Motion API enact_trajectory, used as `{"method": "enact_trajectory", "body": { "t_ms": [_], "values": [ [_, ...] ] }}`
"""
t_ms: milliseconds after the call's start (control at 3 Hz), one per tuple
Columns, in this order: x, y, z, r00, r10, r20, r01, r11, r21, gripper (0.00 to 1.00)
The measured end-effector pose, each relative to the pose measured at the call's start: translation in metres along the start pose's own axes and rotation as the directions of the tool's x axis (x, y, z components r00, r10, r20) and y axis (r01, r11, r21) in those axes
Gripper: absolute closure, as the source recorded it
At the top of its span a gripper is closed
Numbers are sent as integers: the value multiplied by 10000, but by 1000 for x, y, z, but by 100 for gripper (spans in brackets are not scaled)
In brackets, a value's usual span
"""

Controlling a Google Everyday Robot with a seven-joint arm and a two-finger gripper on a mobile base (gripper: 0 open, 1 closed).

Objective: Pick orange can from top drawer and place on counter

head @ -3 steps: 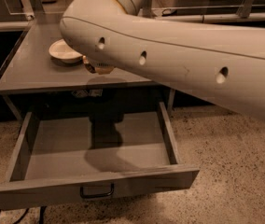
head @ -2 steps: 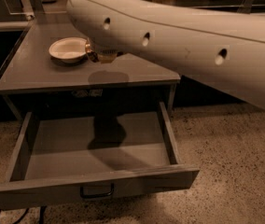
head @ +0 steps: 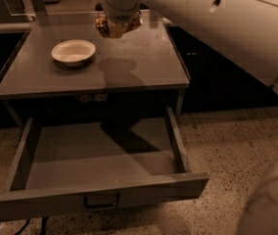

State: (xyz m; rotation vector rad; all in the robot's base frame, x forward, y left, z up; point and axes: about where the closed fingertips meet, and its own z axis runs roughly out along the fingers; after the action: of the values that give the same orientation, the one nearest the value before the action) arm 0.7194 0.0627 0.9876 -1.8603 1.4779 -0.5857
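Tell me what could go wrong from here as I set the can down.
1. The gripper holds the can above the counter, near its middle; released from that height, it could tip and roll.
2. The bowl sits to the can's left in the camera view; drifting that way could knock it.
3. The drawer is open below the front edge, so a rolling can might drop back in.

Pincer (head: 119,24), clasping the orange can (head: 107,29), hangs over the bench's (head: 149,67) middle; bare surface lies beneath and rightward, the bowl (head: 73,51) standing leftward.
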Motion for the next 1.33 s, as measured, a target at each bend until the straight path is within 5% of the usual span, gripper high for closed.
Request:
{"method": "enact_trajectory", "body": {
  "t_ms": [333, 667, 1000, 1333],
  "values": [
    [5, -17, 22, 9995, -214, -252, 192, 9965, -816, 100],
    [11, -4, 25, 9936, -749, -843, 568, 9781, -2001, 100],
    [17, 24, 23, 9915, -936, -901, 653, 9584, -2779, 100],
    [22, 64, 34, 9962, -653, -570, 444, 9491, -3120, 100]
  ]
}}
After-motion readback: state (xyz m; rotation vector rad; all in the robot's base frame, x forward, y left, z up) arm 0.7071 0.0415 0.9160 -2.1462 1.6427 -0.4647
